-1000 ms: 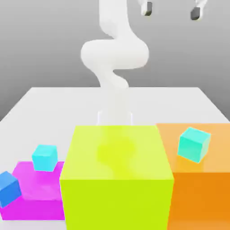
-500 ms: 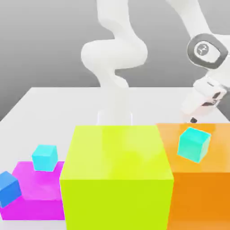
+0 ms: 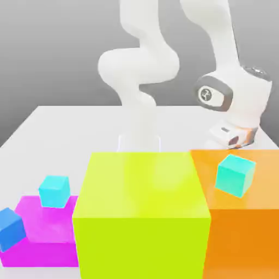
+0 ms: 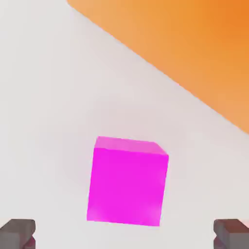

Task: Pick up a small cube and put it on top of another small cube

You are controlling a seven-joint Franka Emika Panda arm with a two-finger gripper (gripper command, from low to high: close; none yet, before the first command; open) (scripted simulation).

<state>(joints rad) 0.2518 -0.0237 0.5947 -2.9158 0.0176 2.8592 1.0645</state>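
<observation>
Exterior view, nearest the camera: a large yellow-green block (image 3: 141, 215) stands in the middle, flanked on the exterior view's left by a low, flat magenta block (image 3: 46, 234) and on the exterior view's right by an orange block (image 3: 245, 229). A blue cube (image 3: 11, 229) leans at the magenta block's front corner, and a cyan cube (image 3: 54, 191) rests on its top. A second cyan cube (image 3: 235, 174), tilted, sits on the orange block. Behind the blocks the white desk (image 3: 60, 122) extends to the arm's base. The white arm (image 3: 141, 76) bends down behind the orange block, its wrist lowered there. Hand view: the claw (image 4: 124, 234) has its dark fingertips (image 4: 18, 233) set wide apart, holding nothing. The small cube (image 4: 127, 181), glossy magenta-pink, lies on the desk between and beyond the fingertips, untouched, near the orange block's edge.
</observation>
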